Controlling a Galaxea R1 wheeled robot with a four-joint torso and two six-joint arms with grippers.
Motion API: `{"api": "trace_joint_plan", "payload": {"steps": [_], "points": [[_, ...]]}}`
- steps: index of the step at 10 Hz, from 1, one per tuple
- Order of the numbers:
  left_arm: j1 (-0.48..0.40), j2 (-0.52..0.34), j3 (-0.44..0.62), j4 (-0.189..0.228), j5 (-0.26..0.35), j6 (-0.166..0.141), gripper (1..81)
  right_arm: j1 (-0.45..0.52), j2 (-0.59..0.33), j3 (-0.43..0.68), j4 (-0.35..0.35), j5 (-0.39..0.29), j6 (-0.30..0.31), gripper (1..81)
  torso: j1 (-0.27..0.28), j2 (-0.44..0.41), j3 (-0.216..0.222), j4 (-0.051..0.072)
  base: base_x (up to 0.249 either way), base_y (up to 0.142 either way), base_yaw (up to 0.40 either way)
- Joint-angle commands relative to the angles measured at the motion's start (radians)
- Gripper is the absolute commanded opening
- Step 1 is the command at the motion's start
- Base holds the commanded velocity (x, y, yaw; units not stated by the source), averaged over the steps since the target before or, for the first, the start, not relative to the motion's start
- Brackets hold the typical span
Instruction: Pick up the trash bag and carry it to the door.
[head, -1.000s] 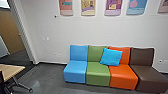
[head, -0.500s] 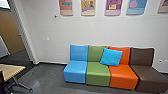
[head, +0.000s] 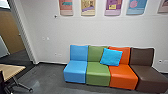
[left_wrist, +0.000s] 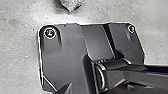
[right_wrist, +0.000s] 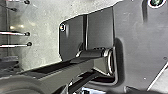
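Trash bag: where it lies relative to either pincer I cannot tell for sure; the one candidate is a grey, crumpled-looking piece (left_wrist: 70, 4) with a pointed end, in the left wrist view, cut off by the edge of the view. It lies near the robot's dark plate (left_wrist: 65, 50), just past its rim, with a strip of floor (left_wrist: 20, 42) between. Whether it hangs or rests on the floor I cannot tell.
Left pincer: whether it is clenched, released or grasping something, I cannot tell.
Right pincer: same here, its state cannot be told.
Thin bars: pale, with dark round ends (right_wrist: 27, 33), over or on the floor on the right pincer's side, apart from the robot's plate.
Door (head: 11, 32): brown, ahead of the pincers and off toward the left pincer's side, beyond a pale frame (head: 23, 35).
Bench (head: 11, 70): light wood top on a dark wheeled leg, ahead on the left pincer's side, nearer than the door.
Seats: blue (head: 75, 71), green (head: 98, 75), orange (head: 123, 76) and brown (head: 147, 73), side by side, ahead of both pincers and well apart from them.
Cushion (head: 111, 57): bright blue, tilted, leaning against the green and orange backrests.
Wall (head: 82, 31): pale, behind the seats, with a row of posters (head: 88, 7) high up.
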Motion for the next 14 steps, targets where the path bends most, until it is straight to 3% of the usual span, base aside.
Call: {"api": "trace_joint_plan", "payload": {"steps": [1, 2, 4, 5, 7, 9, 10, 14], "points": [[-0.044, -0.051, 0.054, 0.003, 0.046, -0.005, 81.1, 0.048, -0.098, 0.134, 0.039, -0.062, 0.005, 81.1, 0.064, -0.100, -0.041, 0.000, 0.000, 0.000, 0.000], [-0.049, -0.078, 0.085, 0.001, 0.045, -0.008, 81.1, 0.051, -0.121, 0.162, 0.051, -0.062, 0.005, 81.1, 0.069, -0.107, -0.092, 0.000, 0.000, 0.000, 0.000], [-0.063, -0.159, 0.176, -0.002, 0.045, -0.044, 81.1, 0.051, -0.178, 0.224, 0.070, -0.062, 0.005, 81.1, 0.098, -0.155, -0.128, 0.000, 0.000, 0.000, 0.000], [-0.070, -0.196, 0.216, -0.005, 0.044, -0.047, 81.1, 0.051, -0.209, 0.261, 0.073, -0.059, 0.007, 81.1, 0.118, -0.186, -0.158, 0.000, 0.000, 0.000, 0.000], [-0.107, -0.240, 0.235, -0.017, 0.048, -0.084, 81.1, 0.057, -0.276, 0.326, 0.091, -0.047, 0.005, 81.1, 0.160, -0.252, -0.219, 0.000, 0.000, 0.000, 0.000], [-0.144, -0.268, 0.249, -0.035, 0.058, -0.093, 81.1, 0.083, -0.339, 0.364, 0.129, -0.039, 0.005, 81.1, 0.205, -0.322, -0.284, 0.000, 0.000, 0.000, 0.000], [-0.159, -0.282, 0.258, -0.040, 0.059, -0.093, 81.1, 0.108, -0.373, 0.375, 0.159, -0.039, 0.005, 81.1, 0.226, -0.355, -0.251, 0.000, 0.000, 0.000, 0.000], [-0.204, -0.285, 0.270, -0.046, 0.108, -0.094, 81.1, 0.280, -0.468, 0.407, 0.211, -0.080, 0.004, 81.1, 0.303, -0.474, -0.278, 0.000, 0.000, 0.000, 0.000]]}}
